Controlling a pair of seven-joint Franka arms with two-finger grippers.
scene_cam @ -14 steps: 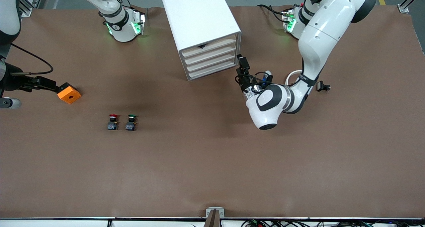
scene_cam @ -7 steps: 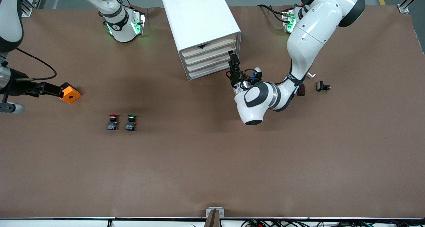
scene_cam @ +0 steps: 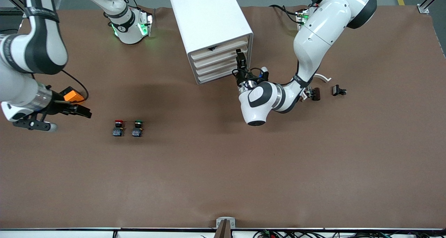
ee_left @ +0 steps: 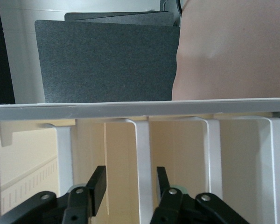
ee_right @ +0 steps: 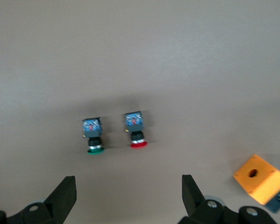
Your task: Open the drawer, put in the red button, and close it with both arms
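The white cabinet (scene_cam: 209, 22) stands at the table's back middle, all four cream drawers shut. The drawer (scene_cam: 216, 58) is second from top. My left gripper (scene_cam: 240, 59) is open right in front of the drawer fronts; in the left wrist view (ee_left: 129, 183) its fingers (ee_left: 97, 185) straddle a white divider (ee_left: 143, 158) between cream fronts. The red button (scene_cam: 118, 127) stands beside the green button (scene_cam: 138, 127) on the mat. My right gripper (scene_cam: 83, 111) is open and empty, high above the table and still short of the red button (ee_right: 136, 129), with both buttons ahead of it in the right wrist view (ee_right: 128, 193).
An orange block (scene_cam: 71, 95) lies by the right gripper, also in the right wrist view (ee_right: 260, 179). Small black parts (scene_cam: 338, 90) and a white curved piece (scene_cam: 323, 78) lie toward the left arm's end. The top drawer carries a dark mark (scene_cam: 211, 48).
The left gripper has moved in along the drawer fronts toward the cabinet's middle. The right arm has swung past the orange block toward the buttons.
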